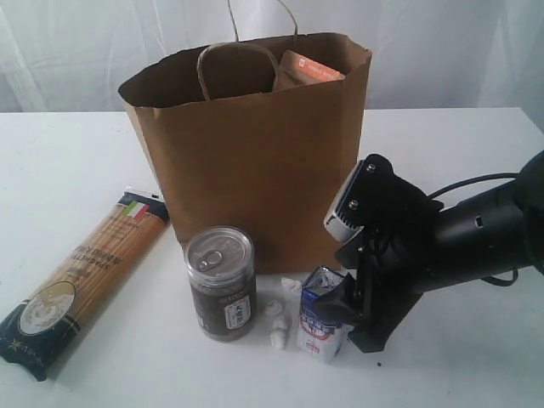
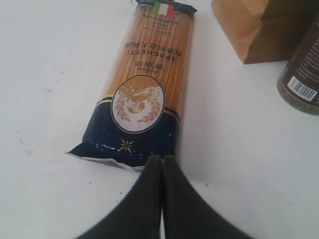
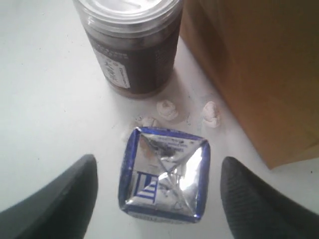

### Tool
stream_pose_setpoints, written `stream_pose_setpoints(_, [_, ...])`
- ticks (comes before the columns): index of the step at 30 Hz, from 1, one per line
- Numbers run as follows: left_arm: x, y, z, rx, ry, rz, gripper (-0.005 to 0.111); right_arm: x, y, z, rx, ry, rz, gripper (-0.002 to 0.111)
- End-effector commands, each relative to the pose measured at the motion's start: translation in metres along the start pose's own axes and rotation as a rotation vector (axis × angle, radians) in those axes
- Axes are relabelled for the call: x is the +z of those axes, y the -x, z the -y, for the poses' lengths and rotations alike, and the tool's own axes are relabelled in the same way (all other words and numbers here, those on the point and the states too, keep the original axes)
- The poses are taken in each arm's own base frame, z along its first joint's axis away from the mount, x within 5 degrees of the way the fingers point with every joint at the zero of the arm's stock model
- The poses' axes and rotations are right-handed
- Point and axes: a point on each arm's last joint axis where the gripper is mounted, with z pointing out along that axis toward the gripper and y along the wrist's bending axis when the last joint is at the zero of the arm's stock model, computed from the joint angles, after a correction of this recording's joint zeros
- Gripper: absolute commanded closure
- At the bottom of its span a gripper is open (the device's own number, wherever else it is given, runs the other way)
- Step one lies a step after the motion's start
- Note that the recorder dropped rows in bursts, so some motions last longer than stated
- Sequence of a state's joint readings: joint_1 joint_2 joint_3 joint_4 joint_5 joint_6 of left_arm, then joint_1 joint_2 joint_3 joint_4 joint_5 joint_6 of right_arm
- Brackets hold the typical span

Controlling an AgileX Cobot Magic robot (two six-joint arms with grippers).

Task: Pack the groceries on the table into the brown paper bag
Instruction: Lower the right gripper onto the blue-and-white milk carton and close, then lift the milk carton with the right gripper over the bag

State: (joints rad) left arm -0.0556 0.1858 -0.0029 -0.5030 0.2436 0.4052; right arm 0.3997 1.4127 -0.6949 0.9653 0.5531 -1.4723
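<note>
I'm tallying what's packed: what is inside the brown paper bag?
Only the top of an orange-labelled pouch shows in the mouth of the brown paper bag. The bag's walls hide everything lower, so other contents cannot be told.

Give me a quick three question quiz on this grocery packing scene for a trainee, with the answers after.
1. What pokes out of the top of the brown paper bag?
2. True or false: the right gripper is shut on the blue-white mini carton.
3. The long spaghetti packet lies: A in the bag; B flat on the table; C standing upright.
Key: 1 brown pouch with orange label; 2 false, it is open either side; 3 B.
</note>
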Motion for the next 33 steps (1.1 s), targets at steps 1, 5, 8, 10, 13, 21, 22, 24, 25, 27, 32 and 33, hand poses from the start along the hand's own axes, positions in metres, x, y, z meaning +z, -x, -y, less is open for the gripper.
stream_pose_setpoints(1, [0.000,-0.002,0.001,-0.010,-0.012,-0.016,0.107,0.000,0.002,-0.001,0.011,0.013,0.017,0.043])
stream_pose_setpoints(5, [0.000,-0.002,0.001,-0.010,-0.013,-0.017,0.107,0.008,-0.002,0.003,0.024,0.001,-0.008,0.043])
stream_pose_setpoints(8, [0.000,-0.002,0.001,-0.010,-0.013,-0.017,0.107,0.018,-0.008,0.009,0.035,-0.017,-0.038,0.043])
stream_pose_setpoints(10, [0.000,-0.002,0.001,-0.010,-0.013,-0.017,0.107,0.022,-0.010,0.010,0.039,-0.018,-0.051,0.043])
stream_pose_setpoints(13, [0.000,-0.002,0.001,-0.010,-0.013,-0.017,0.107,0.023,-0.011,0.010,0.044,-0.003,-0.056,0.051])
stream_pose_setpoints(21, [0.000,-0.002,0.001,-0.010,-0.013,-0.017,0.107,0.023,-0.011,0.008,0.045,0.011,-0.056,0.065])
stream_pose_setpoints(22, [0.000,-0.002,0.001,-0.010,-0.013,-0.017,0.107,0.023,-0.011,0.008,0.045,0.011,-0.056,0.066])
stream_pose_setpoints(24, [0.000,-0.002,0.001,-0.010,-0.013,-0.017,0.107,0.023,-0.011,0.008,0.045,0.013,-0.056,0.068])
stream_pose_setpoints(25, [0.000,-0.002,0.001,-0.010,-0.013,-0.017,0.107,0.023,-0.011,0.008,0.045,0.013,-0.056,0.068])
stream_pose_setpoints(27, [0.000,-0.002,0.001,-0.010,-0.013,-0.017,0.107,0.023,-0.011,0.008,0.045,0.013,-0.056,0.068])
stream_pose_setpoints(32, [0.000,-0.002,0.001,-0.010,-0.013,-0.017,0.107,0.019,-0.006,0.005,0.035,0.050,-0.040,0.068])
stream_pose_setpoints(33, [0.000,-0.002,0.001,-0.010,-0.013,-0.017,0.107,0.017,-0.003,0.004,0.028,0.059,-0.029,0.068])
